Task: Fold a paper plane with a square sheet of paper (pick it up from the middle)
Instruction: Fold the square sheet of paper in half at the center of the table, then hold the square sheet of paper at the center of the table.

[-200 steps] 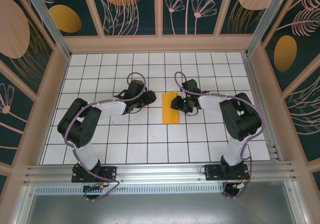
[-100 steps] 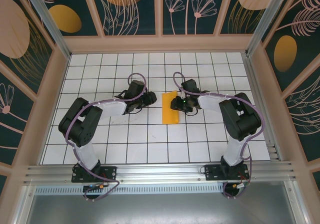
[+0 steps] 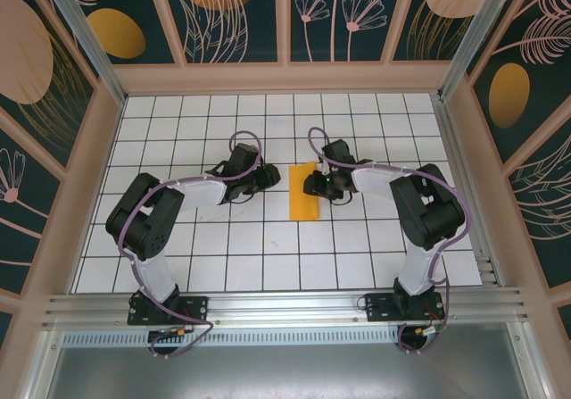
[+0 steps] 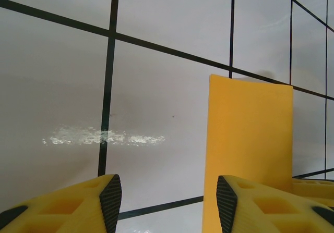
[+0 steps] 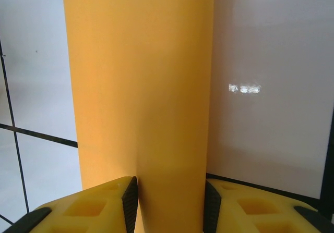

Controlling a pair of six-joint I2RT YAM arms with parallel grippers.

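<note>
- While the square sheet of paper (image 3: 303, 195) lies flat near the middle of the counter (image 3: 268, 265), folded into a narrow orange-yellow strip with its long sides running near to far, both arms reach in toward it from either side.
- The left arm (image 3: 147, 225) rises from its base at the near edge, bends at a raised elbow and stretches its forearm right and slightly far, low over the grid.
- The left tool (image 3: 273, 176) ends just left of the strip, apart from it.
- From the left wrist, the left tool (image 4: 168, 204) has its two pads apart, with bare counter and a black grid line in the gap. The paper (image 4: 250, 134) lies off to the right, its near part hidden behind the right-hand finger.
- The right arm (image 3: 428, 207) mirrors that pose: base near, elbow bent at the right, forearm reaching left.
- The right tool (image 3: 311, 183) sits over the strip's right edge, in its far half.
- From the right wrist, the right tool (image 5: 170, 204) has its pads apart, and the paper (image 5: 141, 87) fills the gap between them and spreads wide beyond. I cannot tell whether the pads press on the sheet.
</note>
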